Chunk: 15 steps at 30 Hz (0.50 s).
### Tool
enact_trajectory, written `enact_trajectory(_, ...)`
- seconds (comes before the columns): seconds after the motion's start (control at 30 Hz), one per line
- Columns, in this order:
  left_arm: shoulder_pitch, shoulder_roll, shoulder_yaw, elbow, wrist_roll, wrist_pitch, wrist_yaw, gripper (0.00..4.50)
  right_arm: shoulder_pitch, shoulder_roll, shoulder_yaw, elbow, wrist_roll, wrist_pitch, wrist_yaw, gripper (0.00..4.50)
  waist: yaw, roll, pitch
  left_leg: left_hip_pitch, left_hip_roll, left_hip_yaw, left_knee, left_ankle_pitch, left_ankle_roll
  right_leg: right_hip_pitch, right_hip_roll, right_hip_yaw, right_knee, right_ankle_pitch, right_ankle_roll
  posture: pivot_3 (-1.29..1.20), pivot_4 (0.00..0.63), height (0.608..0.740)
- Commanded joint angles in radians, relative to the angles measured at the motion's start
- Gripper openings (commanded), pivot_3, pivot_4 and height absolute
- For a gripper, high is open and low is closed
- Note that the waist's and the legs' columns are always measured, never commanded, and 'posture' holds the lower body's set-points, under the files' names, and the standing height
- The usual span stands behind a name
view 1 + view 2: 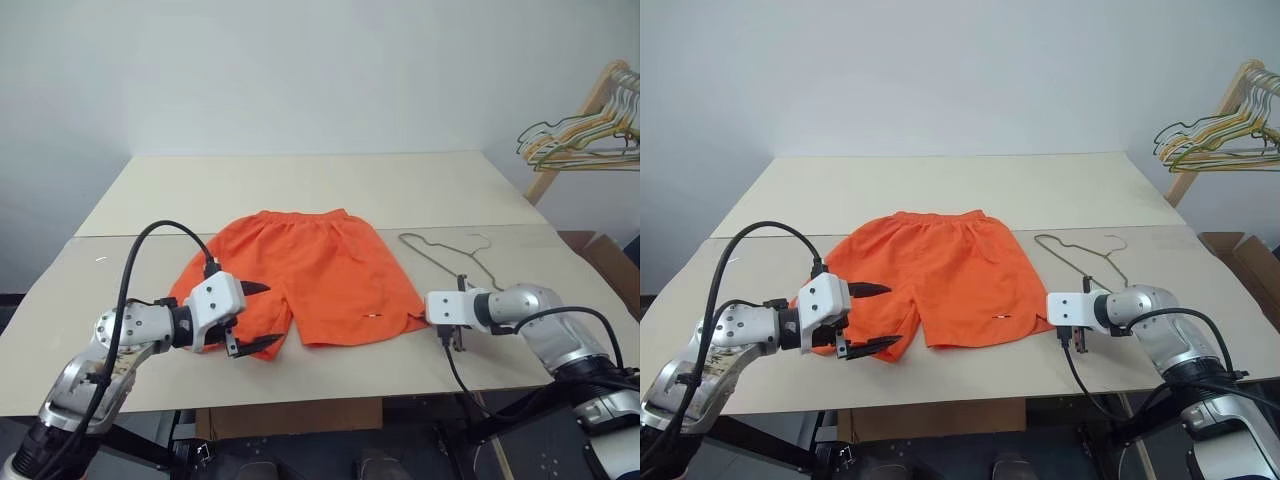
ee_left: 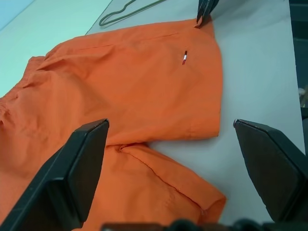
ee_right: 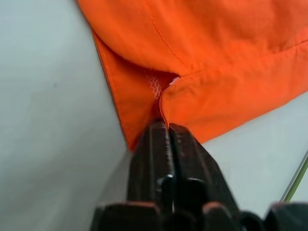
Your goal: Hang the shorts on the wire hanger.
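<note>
The thin, limp shorts (image 1: 305,275) will sag; the right gripper (image 3: 166,132) pinches their hem corner beside the hanger (image 1: 450,255), the left gripper (image 1: 250,318) gaping.

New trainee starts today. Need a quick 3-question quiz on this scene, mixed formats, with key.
1. True or false: the right gripper is shut on the shorts' hem corner.
2. The left gripper is: A) open over a leg of the shorts, B) shut on the waistband, C) holding the hanger.
3. Fill in: the hanger lies flat on the ____, beside the shorts.

Key: 1 true; 2 A; 3 table.
</note>
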Motion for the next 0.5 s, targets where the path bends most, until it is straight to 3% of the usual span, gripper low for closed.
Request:
enact_trajectory(0.03,-0.002,0.001,0.015,-0.031,0.008,-0.022,0.015,4.50,0.027,-0.016,-0.023,-0.130,0.039,0.086,0.050,0.03,0.003,0.000,0.000,0.000,0.000,0.000,0.000,0.000,0.000,0.000,0.000,0.000,0.000,0.000,0.000,0.04,0.000,0.740)
enact_trajectory(0.17,0.001,-0.003,0.011,-0.039,0.011,-0.021,0.025,4.50,0.101,0.017,-0.036,-0.372,0.131,0.294,0.100,0.03,0.008,0.000,0.000,0.000,0.000,0.000,0.000,0.000,0.000,0.000,0.000,0.000,0.001,0.000,0.000,0.04,0.000,0.740)
enact_trajectory(0.3,-0.002,-0.007,0.009,-0.040,0.012,-0.023,0.029,4.50,0.125,0.118,-0.016,-0.586,0.201,0.502,0.071,0.03,0.004,0.000,0.000,0.001,0.001,0.000,0.000,0.000,0.000,0.000,0.001,0.000,0.002,0.000,0.000,0.03,0.000,0.740)
enact_trajectory(0.5,-0.023,-0.024,0.031,-0.039,-0.019,-0.019,0.024,4.50,0.038,0.326,0.073,-0.640,0.178,0.732,-0.049,0.03,0.006,0.000,0.000,0.000,0.001,0.000,0.000,0.000,0.000,-0.001,0.001,-0.001,0.002,0.000,0.000,0.03,0.000,0.740)
